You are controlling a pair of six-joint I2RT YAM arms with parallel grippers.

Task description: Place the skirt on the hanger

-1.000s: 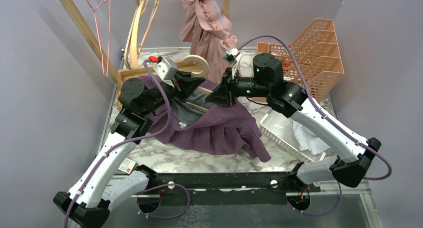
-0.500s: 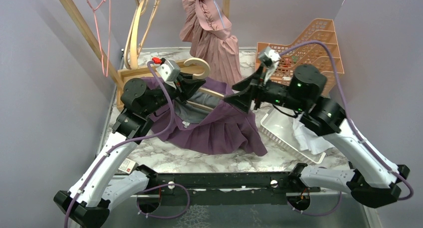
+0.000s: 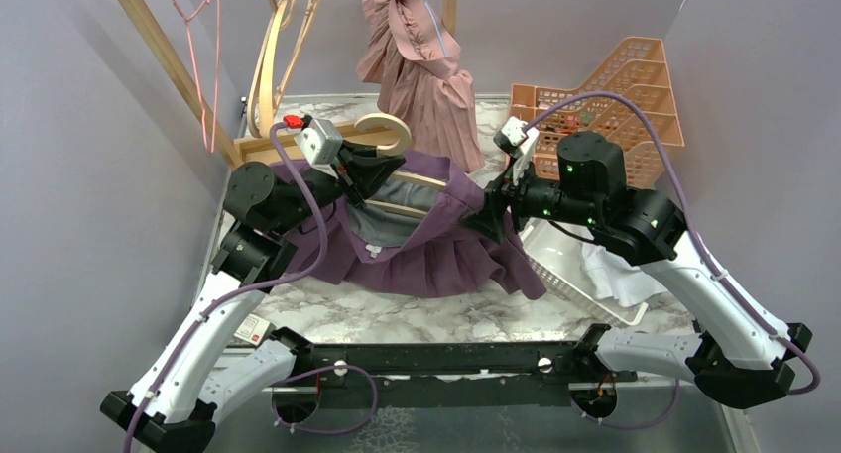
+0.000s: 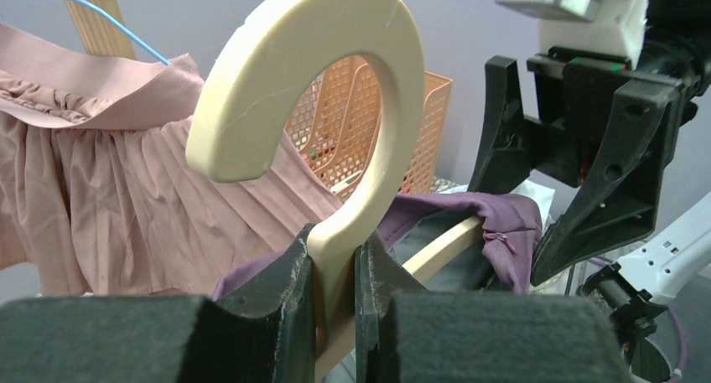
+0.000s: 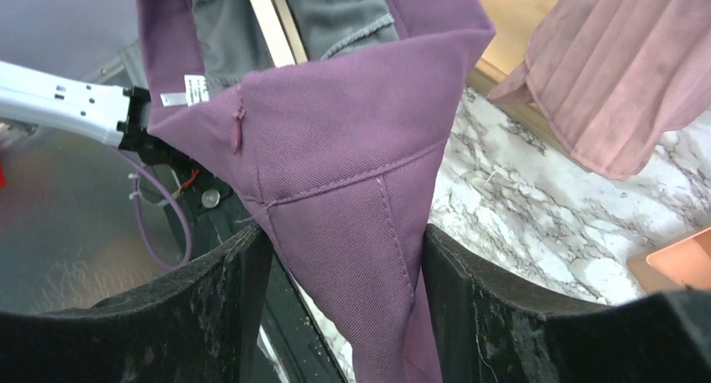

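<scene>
Left pincer clenches hanger neck — right pincer gapes around skirt corner — white label unreadable.

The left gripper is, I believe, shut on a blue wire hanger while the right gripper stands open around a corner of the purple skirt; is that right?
Not quite: the left wrist view shows the left gripper shut on a thick cream hanger, not blue wire. The right gripper does stand open around a corner of the purple skirt.

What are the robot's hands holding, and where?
Left gripper pinches the hanger at its hook's base. Right gripper is open around a corner of the skirt.
</scene>
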